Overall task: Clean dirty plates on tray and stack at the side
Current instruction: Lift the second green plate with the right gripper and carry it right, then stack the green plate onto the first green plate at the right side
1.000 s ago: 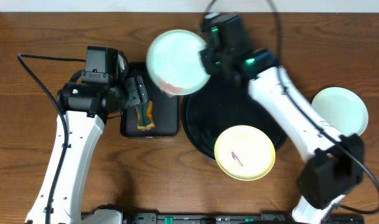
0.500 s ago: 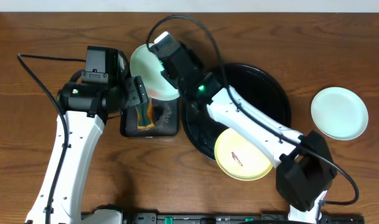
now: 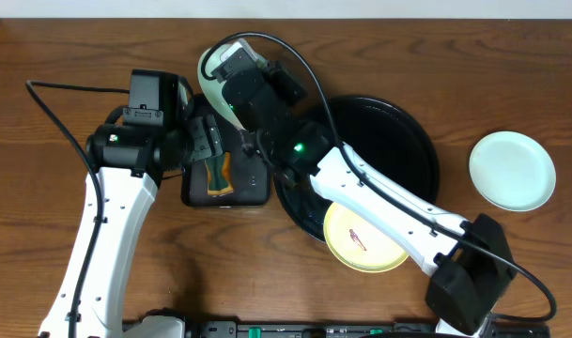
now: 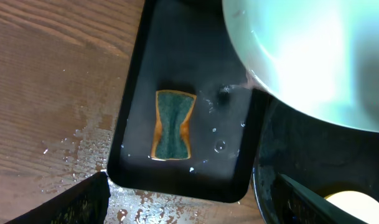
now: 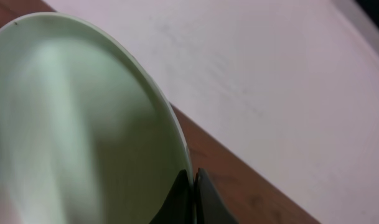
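My right gripper [image 5: 192,190] is shut on the rim of a mint-green plate [image 5: 83,124]. It holds the plate tilted steeply above the back of the small rectangular tray, as the overhead view [image 3: 210,68] and the left wrist view [image 4: 313,56] show. My left gripper [image 4: 189,208] is open and empty, hovering over the sponge [image 4: 172,124]. A yellow plate [image 3: 365,235] with a reddish smear rests on the front rim of the round black tray [image 3: 412,122]. A second mint-green plate [image 3: 512,170] lies on the table at the right.
The small rectangular black tray [image 3: 253,183] is wet and holds the green and orange sponge [image 3: 216,175]. Water drops lie on the wood by its front edge [image 4: 83,143]. My right arm [image 3: 379,202] stretches across the round tray.
My right arm has swung the mint-green plate left from the round tray's back edge to above the rectangular tray, tilting it steeper. The left arm has not moved.
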Available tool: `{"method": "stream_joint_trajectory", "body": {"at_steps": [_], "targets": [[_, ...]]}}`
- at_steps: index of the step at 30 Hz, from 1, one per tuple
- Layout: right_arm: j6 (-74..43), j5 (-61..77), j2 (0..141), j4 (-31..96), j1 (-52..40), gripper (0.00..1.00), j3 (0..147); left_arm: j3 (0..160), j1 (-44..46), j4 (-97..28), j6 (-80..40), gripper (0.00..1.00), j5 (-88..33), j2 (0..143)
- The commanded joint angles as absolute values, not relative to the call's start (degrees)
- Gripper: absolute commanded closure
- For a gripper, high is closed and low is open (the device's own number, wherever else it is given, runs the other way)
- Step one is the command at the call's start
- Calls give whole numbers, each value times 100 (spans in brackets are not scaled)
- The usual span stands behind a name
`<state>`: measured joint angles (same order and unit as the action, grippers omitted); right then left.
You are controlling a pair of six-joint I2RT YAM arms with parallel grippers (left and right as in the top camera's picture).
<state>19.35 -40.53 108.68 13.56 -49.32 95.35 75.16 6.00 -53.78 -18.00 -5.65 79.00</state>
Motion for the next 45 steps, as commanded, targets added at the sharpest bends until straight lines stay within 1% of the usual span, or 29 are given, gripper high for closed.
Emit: {"method": "stream_joint_trajectory", "body": {"at_steps": [1,10,17,35,38,39,42,45], "targets": [[2268,-4268,10645,1260,-5000,99,9590,7599,580,-5395,-1780,16,-554,7898],[2908,-4265,10639,1214,-5072,99,9590,7599,580,-5395,-1780,16,-554,7898],[3791,-4263,10639,1216,-5179,99,9590,7599,580,-5395,-1780,16,-554,7898],[3763,-4331,10639,1114,-5218,99,9590,7599,580,-5395,-1780,16,-554,7898],[3317,-4449,10639,1201,-5190,99,9590,7599,580,-5395,-1780,16,-554,7898],[2987,-4482,10639,1302,-5151,99,9590,7599,580,-5395,-1780,16,-554,7898],[1527,-4405,10639,1848,-4875,99,9590,7599,580,-5395,-1780,16,-554,7898],[-1,-3879,10608,2683,-4397,99,9603,7599,580,-5395,-1780,16,-554,7898]]}}
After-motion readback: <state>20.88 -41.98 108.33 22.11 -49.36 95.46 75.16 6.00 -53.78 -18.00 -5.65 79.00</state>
